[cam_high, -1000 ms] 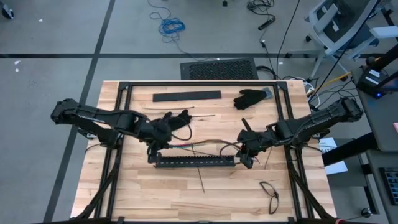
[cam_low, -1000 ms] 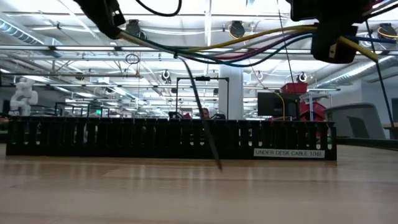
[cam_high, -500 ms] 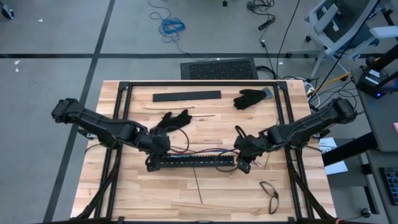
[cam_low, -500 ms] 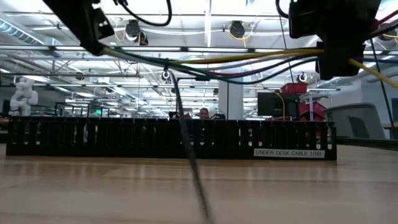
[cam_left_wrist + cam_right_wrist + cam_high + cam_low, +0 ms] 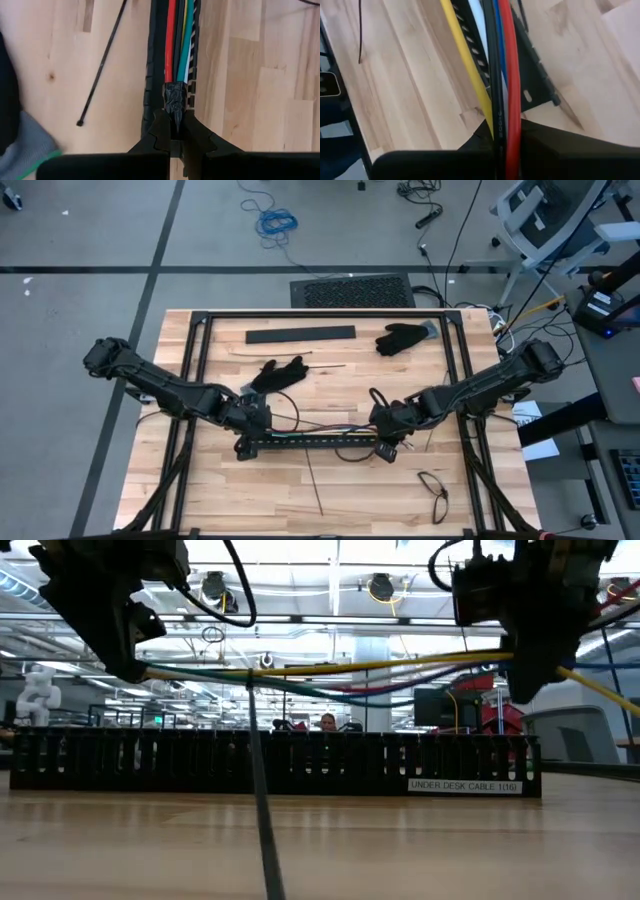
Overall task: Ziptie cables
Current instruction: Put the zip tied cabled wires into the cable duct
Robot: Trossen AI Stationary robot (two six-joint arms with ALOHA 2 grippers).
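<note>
Hands point(image 5: 250, 423) point(image 5: 386, 425) low, gripping cables point(image 5: 315, 427)

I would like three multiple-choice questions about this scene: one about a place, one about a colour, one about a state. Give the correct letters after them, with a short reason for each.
1. Where does the cable bundle hang?
A. over the slotted black tray
B. on the black glove
C. beside the eyeglasses

2. In the right wrist view, which colour is the cable set apart from the rest?
A. orange
B. yellow
C. brown

3. How is the left gripper?
A. wide open, empty
B. out of view
C. shut on the taped end of the bundle

Answers:
1 A: the high view shows the bundle stretched between the left gripper and the right gripper, along the tray.
2 B: a yellow cable runs beside the black and red ones.
3 C: its fingers meet around the black tape.
</note>
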